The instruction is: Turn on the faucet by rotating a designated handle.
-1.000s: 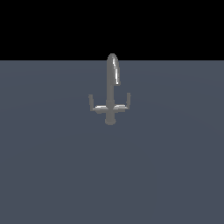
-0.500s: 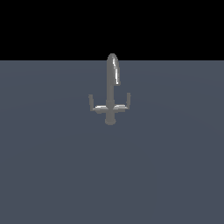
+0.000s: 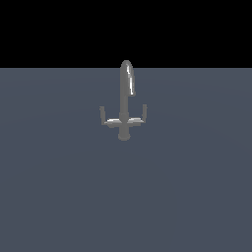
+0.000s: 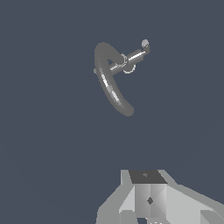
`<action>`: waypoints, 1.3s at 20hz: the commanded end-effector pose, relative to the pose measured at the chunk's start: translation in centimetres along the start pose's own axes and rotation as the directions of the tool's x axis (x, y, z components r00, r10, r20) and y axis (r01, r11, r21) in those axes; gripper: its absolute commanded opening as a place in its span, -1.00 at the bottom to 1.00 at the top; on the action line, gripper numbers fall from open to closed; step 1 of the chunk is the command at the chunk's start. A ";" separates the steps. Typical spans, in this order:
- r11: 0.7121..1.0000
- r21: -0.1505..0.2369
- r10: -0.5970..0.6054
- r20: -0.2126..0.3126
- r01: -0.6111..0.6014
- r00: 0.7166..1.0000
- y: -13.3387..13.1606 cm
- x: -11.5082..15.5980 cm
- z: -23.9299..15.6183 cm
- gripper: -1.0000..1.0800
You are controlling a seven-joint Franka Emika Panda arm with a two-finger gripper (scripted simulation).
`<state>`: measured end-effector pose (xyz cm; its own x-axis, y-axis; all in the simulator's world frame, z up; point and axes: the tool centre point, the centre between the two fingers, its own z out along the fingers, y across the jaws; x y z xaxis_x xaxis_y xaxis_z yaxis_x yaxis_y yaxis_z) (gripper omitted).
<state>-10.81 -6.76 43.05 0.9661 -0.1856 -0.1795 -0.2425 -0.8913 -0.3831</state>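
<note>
one faucet upright on floor; tool apart above it, state untellable.

Exterior faces the faucet level; wrist looks down on it

A flat, plain slate-blue table fills the lower three quarters of the exterior view, under a black band along the top. The grey metal faucet stands upright on it, just above the frame's centre.
</note>
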 end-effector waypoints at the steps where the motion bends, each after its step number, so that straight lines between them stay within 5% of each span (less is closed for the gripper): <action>1: 0.999 0.040 0.018 0.021 -0.018 1.000 0.5 1.6 0.6 -1.00; 14: 0.965 0.235 0.088 0.143 -0.120 0.986 2.8 9.0 4.5 -1.00; 26: 0.888 0.399 0.126 0.271 -0.231 0.954 4.7 15.2 9.3 -1.00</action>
<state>1.29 -9.86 30.94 0.8741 -0.1832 -0.4498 -0.4607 -0.6058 -0.6487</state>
